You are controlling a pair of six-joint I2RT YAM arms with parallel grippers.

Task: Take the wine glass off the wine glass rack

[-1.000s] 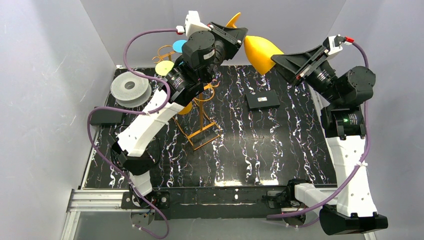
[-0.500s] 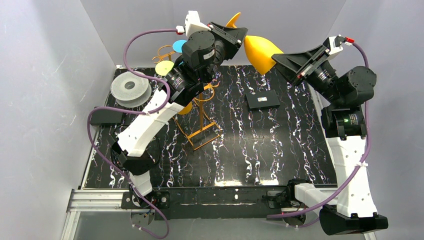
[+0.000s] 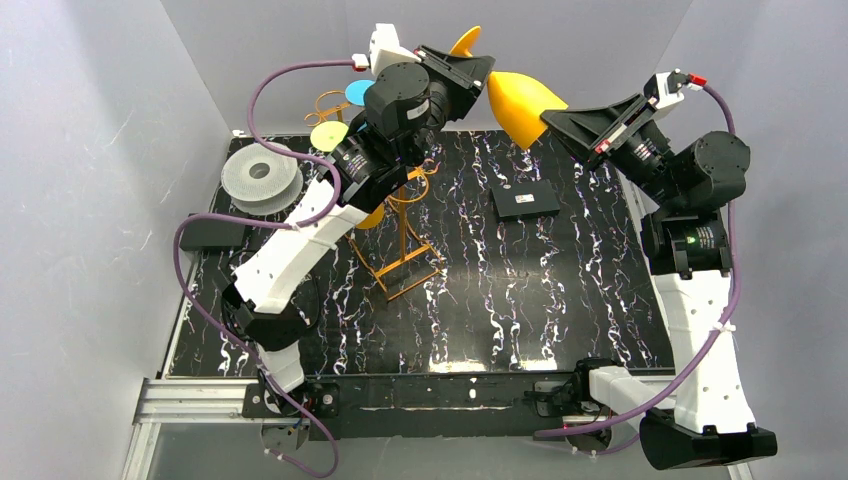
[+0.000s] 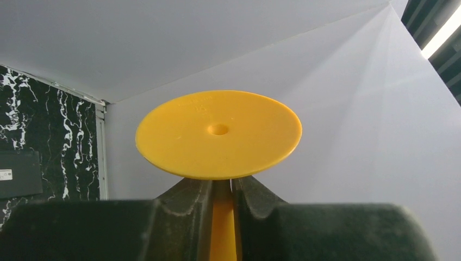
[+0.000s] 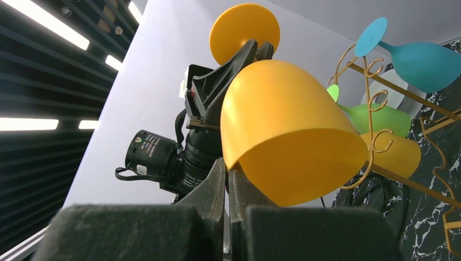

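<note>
A yellow wine glass (image 3: pixel 520 103) hangs high over the table's back edge, away from the orange-gold wire wine glass rack (image 3: pixel 400 250). My left gripper (image 3: pixel 480 68) is shut on its stem (image 4: pixel 222 217), just under the round foot (image 4: pixel 217 133). From the right, my right gripper (image 3: pixel 548 120) is shut on the rim of the bowl (image 5: pixel 282 125), which dips between its fingertips (image 5: pixel 227 168). The rack (image 5: pixel 375 109) still carries a teal glass (image 5: pixel 424 62), a green glass (image 5: pixel 380 119) and another yellow glass (image 5: pixel 399 155).
A white filament spool (image 3: pixel 261 178) lies at the back left, with a flat black box (image 3: pixel 212 232) beside it. Another black box (image 3: pixel 525 201) lies at the back right of the marbled black mat. Grey walls enclose the table.
My right gripper has stayed shut on the bowl's rim. The left gripper and the glass have stayed in place.
</note>
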